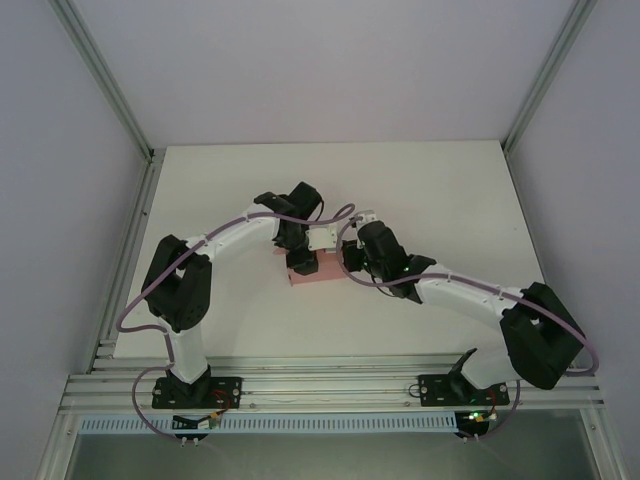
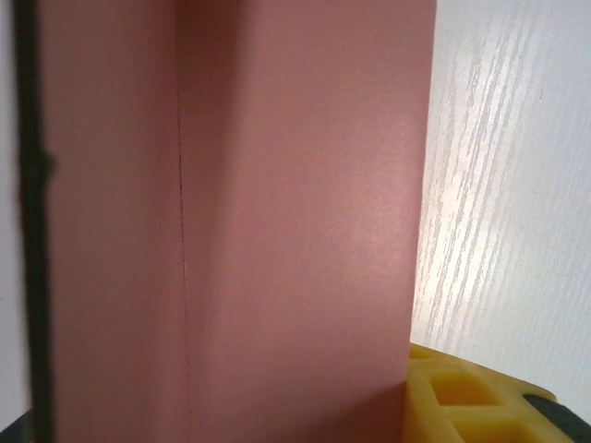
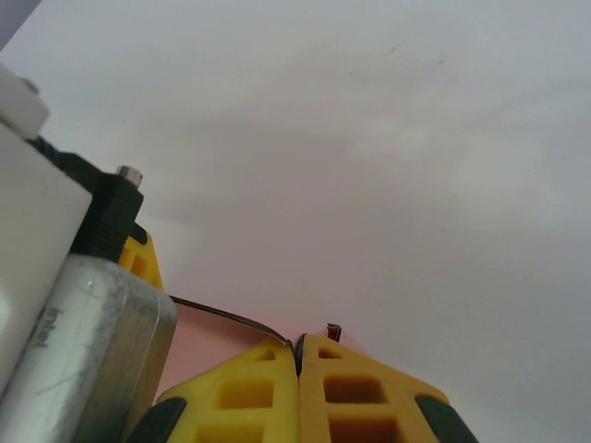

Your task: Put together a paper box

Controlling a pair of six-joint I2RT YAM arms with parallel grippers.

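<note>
The pink paper box lies mid-table between both grippers. My left gripper sits over its left end. In the left wrist view a creased pink panel stands upright close to the camera. Its right edge rests against one yellow finger, which sits well off centre. The panel hides the other finger, and the jaws look parted. My right gripper meets the box's right end. In the right wrist view its fingertips are shut, pinching a thin edge of the pink card.
The white table has aluminium frame rails on its left, right and near sides. In the right wrist view the left arm's silver camera housing and a yellow finger crowd close on the left. The two wrists nearly touch.
</note>
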